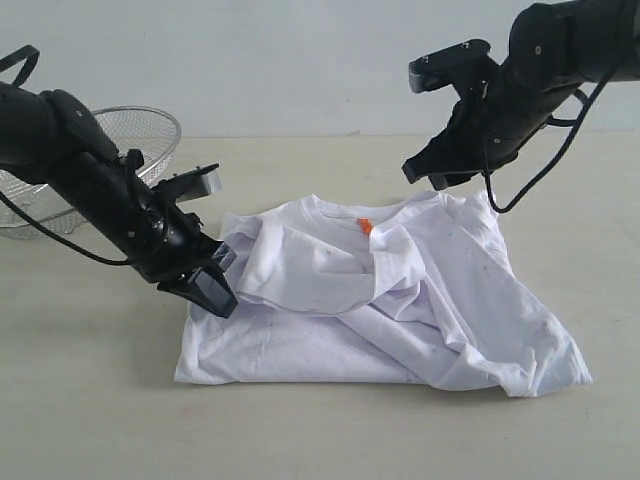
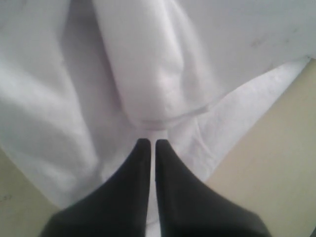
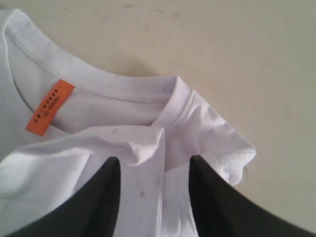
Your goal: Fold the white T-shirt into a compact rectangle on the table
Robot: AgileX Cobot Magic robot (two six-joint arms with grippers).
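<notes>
The white T-shirt [image 1: 400, 300] lies crumpled and partly folded on the table [image 1: 90, 410], collar at the far side with an orange-red neck tag [image 1: 365, 226] showing. My left gripper [image 1: 217, 292] is shut at the shirt's left edge, tips low against the cloth. In the left wrist view its jaws [image 2: 149, 142] sit together over the white T-shirt [image 2: 148, 74], with no fabric visibly pinched. My right gripper [image 1: 432, 180] hovers above the shirt's far right shoulder. The right wrist view shows it [image 3: 154, 159] open, straddling a raised fold [image 3: 145, 148] beside the collar and tag [image 3: 49, 106].
A silver wire-mesh basket [image 1: 145, 125] stands at the far left behind the left arm. Bare tabletop lies in front of the shirt and to its right [image 1: 600, 250].
</notes>
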